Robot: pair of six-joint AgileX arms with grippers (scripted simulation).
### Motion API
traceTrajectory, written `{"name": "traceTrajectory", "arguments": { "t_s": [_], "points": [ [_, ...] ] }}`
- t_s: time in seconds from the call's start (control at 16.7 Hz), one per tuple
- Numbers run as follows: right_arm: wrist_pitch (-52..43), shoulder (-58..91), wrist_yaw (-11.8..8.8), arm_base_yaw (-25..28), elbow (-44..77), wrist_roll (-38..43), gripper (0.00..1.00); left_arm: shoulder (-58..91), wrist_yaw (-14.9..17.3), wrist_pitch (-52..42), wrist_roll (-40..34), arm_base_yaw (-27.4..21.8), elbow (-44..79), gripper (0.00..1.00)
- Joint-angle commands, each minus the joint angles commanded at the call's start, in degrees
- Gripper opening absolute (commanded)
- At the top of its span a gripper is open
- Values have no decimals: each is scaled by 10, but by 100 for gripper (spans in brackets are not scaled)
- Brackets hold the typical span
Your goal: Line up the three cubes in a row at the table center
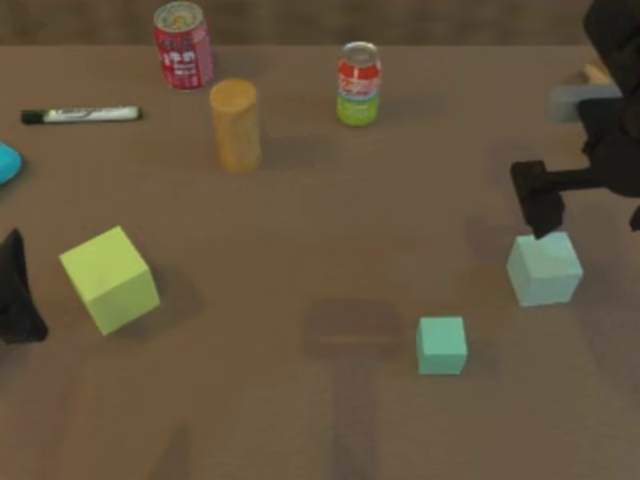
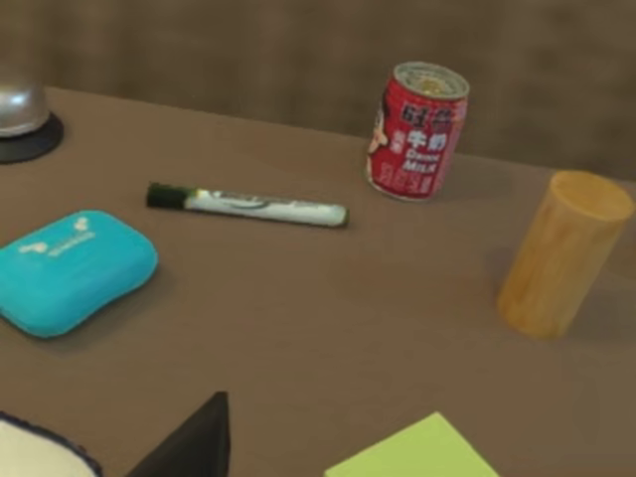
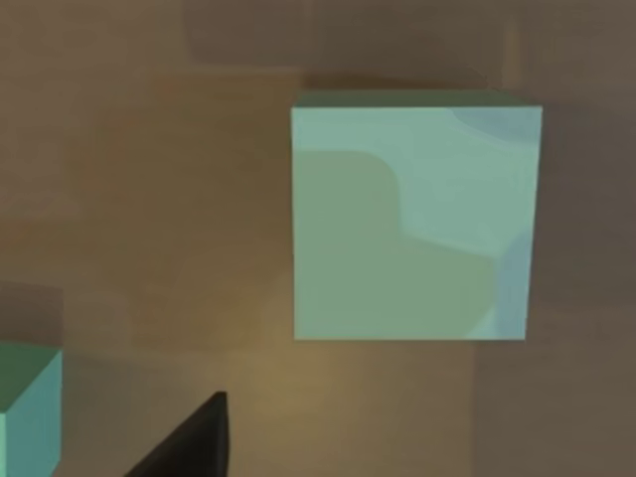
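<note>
While the right gripper (image 1: 545, 205) hangs over the table (image 1: 300, 420) at its right side, just above and behind the pale cube (image 1: 545, 268), it holds nothing; how wide its fingers stand I cannot tell. From the right wrist, the pale cube (image 3: 415, 214) sits flat on the brown surface, shadow patches across its top, with a corner of the teal cube (image 3: 28, 412) off to one side. The teal cube (image 1: 441, 345) lies near the pale one, toward the table's middle and front, the two apart. The yellow-green cube (image 1: 110, 278) rests well away at the left, turned at an angle. The left gripper (image 1: 18, 290) is parked at the left edge beside it, its grip unreadable. Along the back: a marker (image 1: 82, 115), a red can (image 1: 182, 44), an orange cylinder (image 1: 235, 125) and a second can (image 1: 359, 83), all upright but the marker. The left wrist view adds a blue pad (image 2: 72, 270).
</note>
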Motion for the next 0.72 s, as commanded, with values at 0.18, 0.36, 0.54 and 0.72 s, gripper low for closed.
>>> {"name": "traceTrajectory", "arguments": {
  "t_s": [0.18, 0.36, 0.54, 0.72],
  "points": [
    [-46, 84, 1, 12, 72, 6, 100, -104, 5, 70, 64, 35, -94, 100],
    [-70, 126, 1, 19, 114, 10, 100, -164, 9, 111, 102, 54, -147, 100],
    [-74, 132, 1, 20, 120, 11, 100, -174, 9, 118, 109, 56, -155, 100],
    [-75, 134, 1, 17, 122, 10, 100, -174, 9, 118, 109, 56, -155, 100]
  ]
}}
